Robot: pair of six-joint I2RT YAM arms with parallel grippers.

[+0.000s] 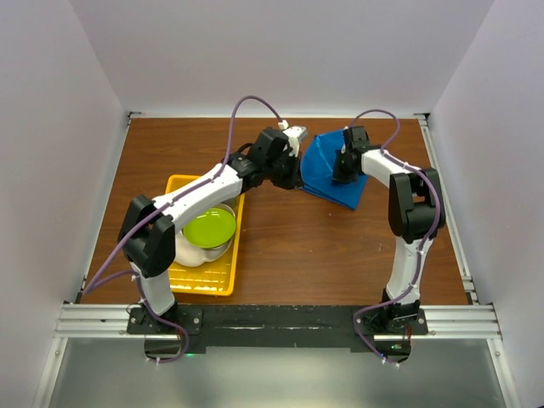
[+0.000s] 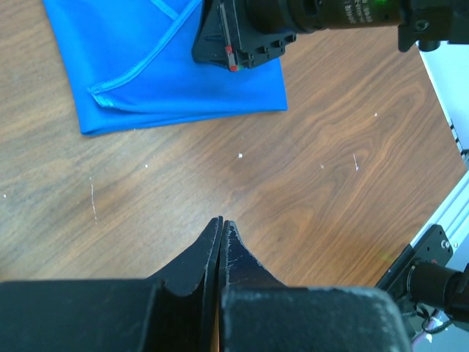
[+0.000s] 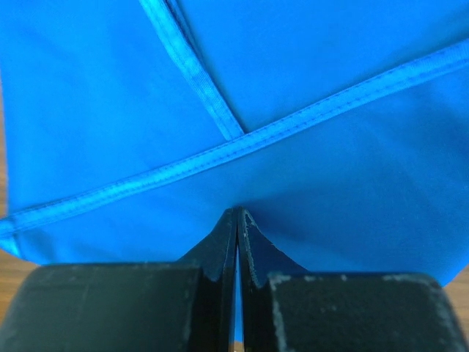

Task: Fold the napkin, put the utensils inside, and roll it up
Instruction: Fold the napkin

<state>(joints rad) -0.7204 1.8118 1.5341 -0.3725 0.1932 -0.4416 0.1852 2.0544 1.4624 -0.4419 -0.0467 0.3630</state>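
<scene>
The bright blue napkin [image 1: 330, 172] lies folded on the wooden table at the back right, its hemmed edges crossing [image 3: 242, 136]. My right gripper [image 1: 343, 167] stands down on its middle, and its jaws [image 3: 239, 211] are shut with the tips pinched into the cloth. Just left of the napkin, my left gripper [image 1: 293, 177] hovers over bare wood [image 2: 221, 220], shut on nothing. From the left wrist view the napkin [image 2: 176, 66] sits ahead with the right gripper's black body pressing on it. The utensils are out of view.
A yellow tray [image 1: 183, 280] at the left holds a metal bowl with a lime-green inside [image 1: 210, 228]. White walls close in the table on three sides. An aluminium rail [image 1: 280, 319] runs along the near edge.
</scene>
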